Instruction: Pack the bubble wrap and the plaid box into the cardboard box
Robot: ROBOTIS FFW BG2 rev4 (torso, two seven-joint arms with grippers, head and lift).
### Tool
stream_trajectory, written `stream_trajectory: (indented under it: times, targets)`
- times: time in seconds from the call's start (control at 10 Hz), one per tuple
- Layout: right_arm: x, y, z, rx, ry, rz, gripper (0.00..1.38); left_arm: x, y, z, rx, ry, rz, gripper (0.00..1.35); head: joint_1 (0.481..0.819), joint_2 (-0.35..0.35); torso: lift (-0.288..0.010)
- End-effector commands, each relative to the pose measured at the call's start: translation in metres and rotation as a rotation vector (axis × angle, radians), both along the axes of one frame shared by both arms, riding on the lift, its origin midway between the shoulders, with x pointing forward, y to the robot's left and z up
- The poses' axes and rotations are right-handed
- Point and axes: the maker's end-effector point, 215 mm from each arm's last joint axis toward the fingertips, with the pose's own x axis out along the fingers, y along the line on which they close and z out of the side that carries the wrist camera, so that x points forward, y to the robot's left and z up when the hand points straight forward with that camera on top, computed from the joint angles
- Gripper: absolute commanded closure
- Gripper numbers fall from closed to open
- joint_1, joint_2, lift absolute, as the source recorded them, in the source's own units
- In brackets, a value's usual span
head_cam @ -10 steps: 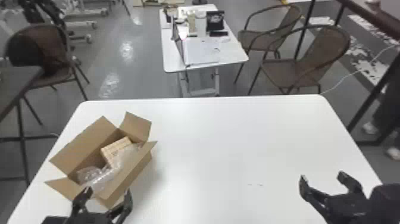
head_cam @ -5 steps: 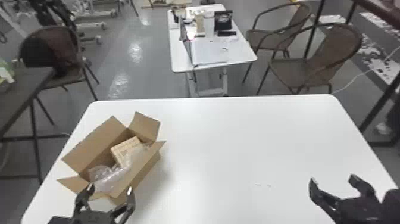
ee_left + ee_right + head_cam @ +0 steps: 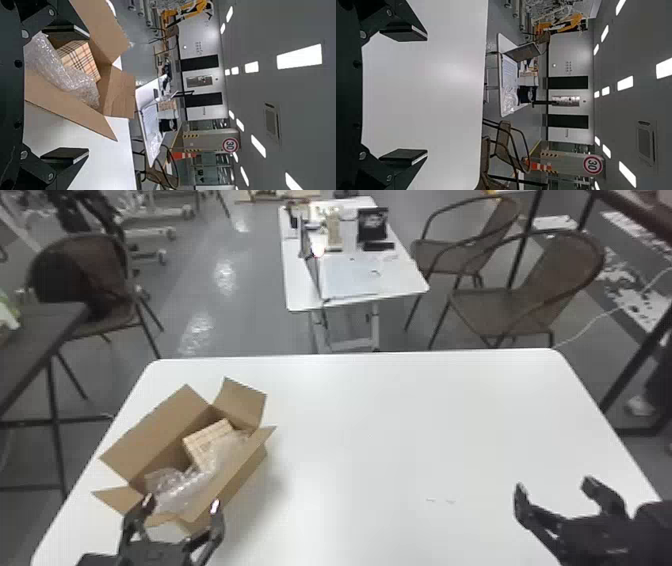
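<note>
The robot's head is turned slightly further left than before, and the left gripper [image 3: 181,503] is now a little further left against the box [image 3: 157,432].

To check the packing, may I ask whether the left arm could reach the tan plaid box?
Probably: the open black left gripper hangs near the open brown cardboard box, though clear bubble wrap partly covers the plaid box.
</note>
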Motion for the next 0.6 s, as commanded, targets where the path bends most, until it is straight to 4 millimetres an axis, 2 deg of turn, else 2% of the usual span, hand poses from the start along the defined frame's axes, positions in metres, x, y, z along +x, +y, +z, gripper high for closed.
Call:
stream_trajectory:
  times: [0.0, 0.5]
  targets:
    - [0.0013, 0.0029, 0.0053, -0.013, -0.013, -0.004, 0.25, -0.0008, 0.0019, 0.0014, 0.004, -0.005, 0.005, 0.26, 0.695, 0.104, -0.018]
    - [-0.0039, -0.0037, 0.0022, -0.049, 0.019, -0.036, 0.24, 0.0002, 0.0038, 0.0083, 0.005, -0.027, 0.017, 0.26, 0.695, 0.109, -0.018]
